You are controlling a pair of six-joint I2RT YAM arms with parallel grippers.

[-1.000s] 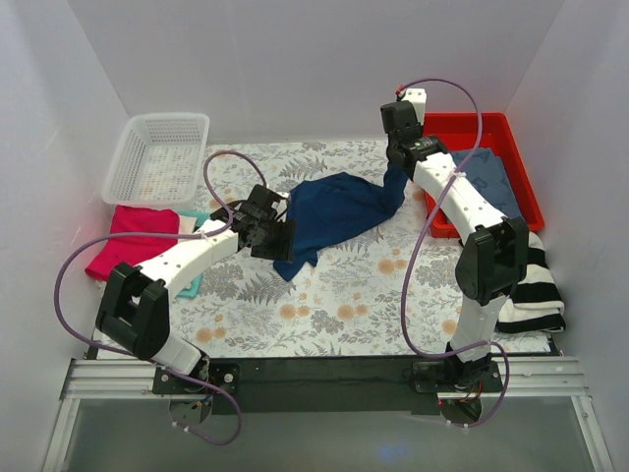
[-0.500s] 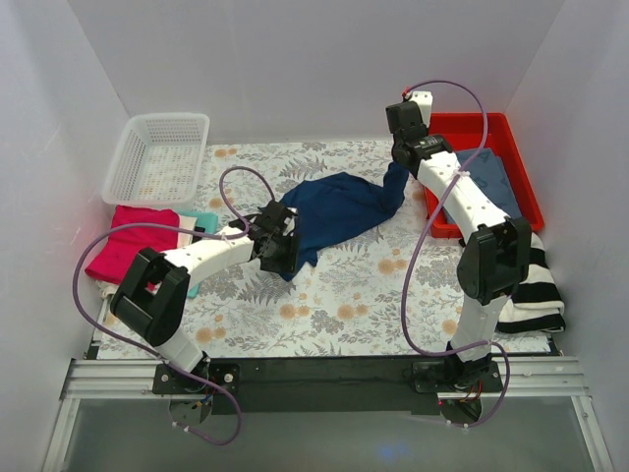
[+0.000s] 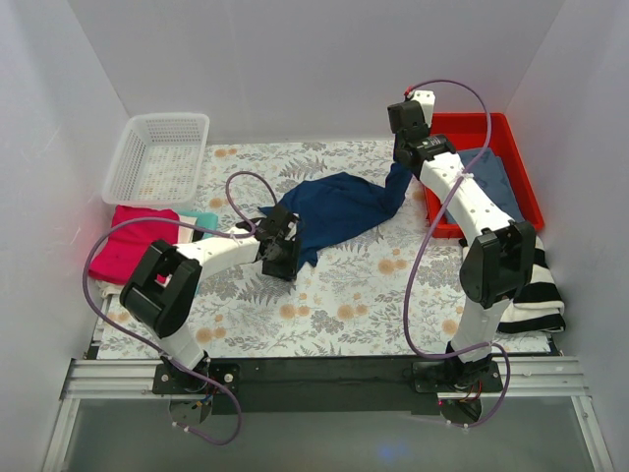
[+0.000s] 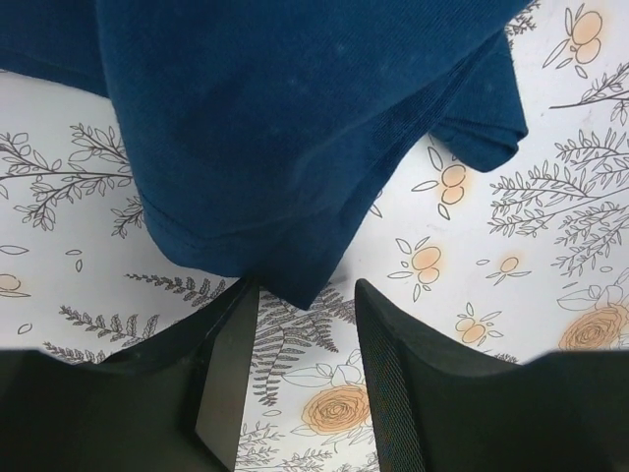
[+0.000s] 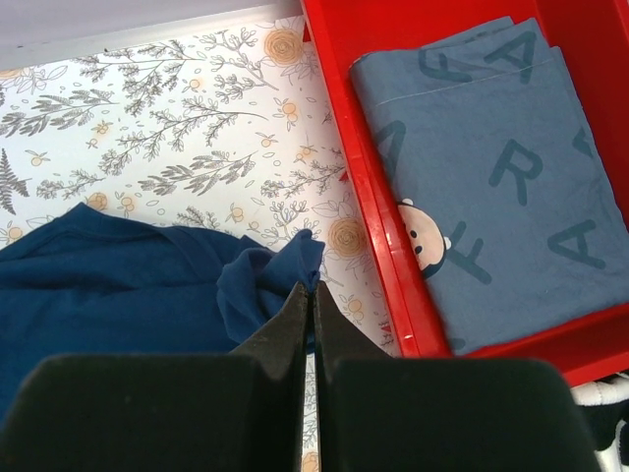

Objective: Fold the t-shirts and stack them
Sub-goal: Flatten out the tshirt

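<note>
A navy t-shirt [image 3: 339, 206] lies crumpled on the flowered table cover, mid-table. My right gripper [image 3: 401, 165] is shut on its far right corner, holding that corner up beside the red bin; in the right wrist view the cloth [image 5: 108, 285] bunches at the gripper [image 5: 313, 287]. My left gripper [image 3: 281, 260] sits low at the shirt's near left corner. In the left wrist view the gripper [image 4: 307, 291] is open. The hem corner [image 4: 295, 265] just reaches its tips, and flowered cover shows between the fingers [image 4: 228, 364].
A red bin [image 3: 523, 187] at the right holds a folded grey-blue lettered shirt [image 5: 491, 167]. A striped cloth [image 3: 536, 290] lies in front of it. At the left stand a white basket [image 3: 157, 155], a red-pink shirt [image 3: 133, 241] and a teal one [image 3: 201, 218].
My left arm has swung in towards the shirt's near corner and dropped lower, its jaws narrowing a little. The right gripper has held the far corner almost still.
</note>
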